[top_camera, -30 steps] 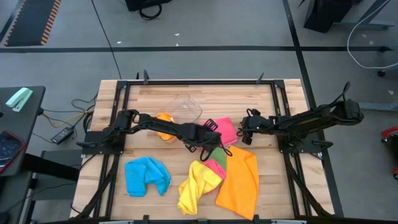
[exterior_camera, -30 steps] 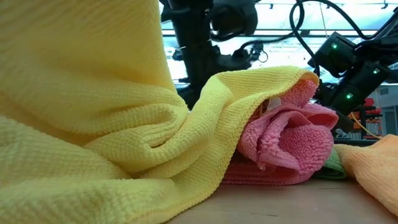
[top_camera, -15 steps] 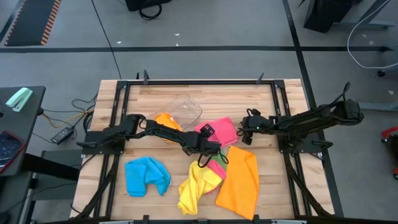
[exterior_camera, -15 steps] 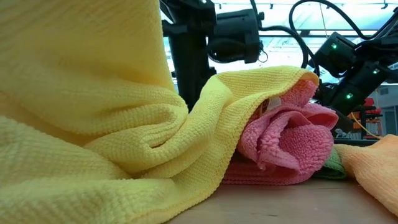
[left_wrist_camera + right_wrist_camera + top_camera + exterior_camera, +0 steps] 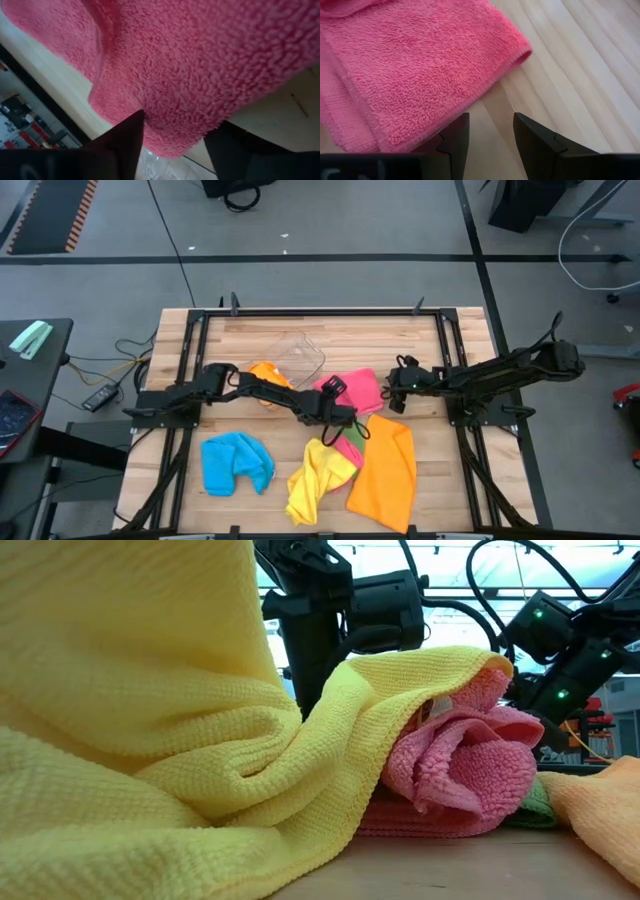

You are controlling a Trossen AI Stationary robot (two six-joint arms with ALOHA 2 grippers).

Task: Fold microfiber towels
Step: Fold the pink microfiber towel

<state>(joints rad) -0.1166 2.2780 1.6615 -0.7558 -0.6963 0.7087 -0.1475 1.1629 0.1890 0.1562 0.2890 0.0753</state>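
Note:
A folded pink towel (image 5: 362,388) (image 5: 190,60) lies flat on the wood table right of centre. My left gripper (image 5: 340,410) (image 5: 175,142) is low over its left side, open, with the towel's rounded edge between the fingers. My right gripper (image 5: 393,394) (image 5: 491,131) hovers open just off the same towel's (image 5: 415,65) right corner and touches nothing. Nearer the front lie a yellow towel (image 5: 318,478), a second pink one (image 5: 460,760), a green one (image 5: 352,430), a large orange one (image 5: 385,475) and a blue one (image 5: 236,463). In the low view the yellow towel (image 5: 150,720) hides my left fingers. My left gripper has the pink towel's rounded edge (image 5: 172,135) between its open fingers, which come slanting down from above. The pile reaches both fingers (image 5: 131,137) in the wrist view, but I cannot tell whether they touch it. The towel lies on the table.
A clear plastic tub (image 5: 300,355) stands at the back centre with a small orange towel (image 5: 265,375) beside it. Black frame rails (image 5: 190,360) run along the table's left and right sides. Bare wood (image 5: 400,340) shows along the far edge.
My left gripper has come down onto the pink towel, moving slightly toward the table's near edge and tipping more steeply. In the low view its body has sunk behind the yellow towel. The towels lie as before.

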